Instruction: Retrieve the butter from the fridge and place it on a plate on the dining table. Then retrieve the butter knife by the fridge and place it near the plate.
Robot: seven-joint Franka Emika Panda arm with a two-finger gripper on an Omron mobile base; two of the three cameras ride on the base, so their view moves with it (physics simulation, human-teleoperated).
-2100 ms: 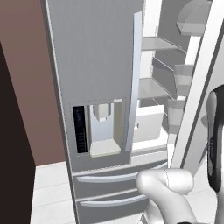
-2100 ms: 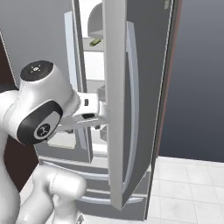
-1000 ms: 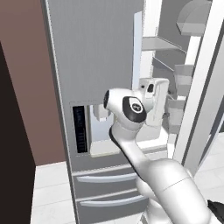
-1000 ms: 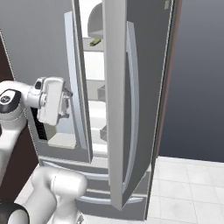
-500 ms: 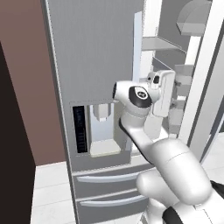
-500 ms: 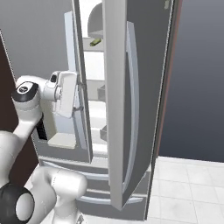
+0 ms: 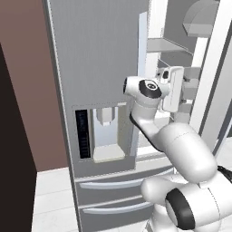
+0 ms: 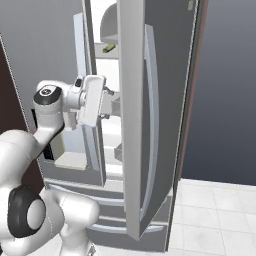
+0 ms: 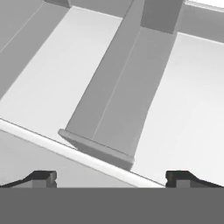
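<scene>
The grey fridge has its left door with the dispenser shut and its right door swung open. My gripper reaches into the gap between the doors at mid height. In the hand view my gripper stands open and empty, its fingertips wide apart over the open door's white inner face and its grey bins. A small yellowish stick, probably the butter, lies on an upper shelf well above the hand. The plate, the dining table and the butter knife are out of view.
The open door's edge stands close to the right of my hand. The long handle of the shut door is just to its left. Two drawers sit below, and a dark wall panel stands at far left.
The hand has swung from in front of the dispenser door rightward into the fridge opening. The jaws have stayed wide apart.
</scene>
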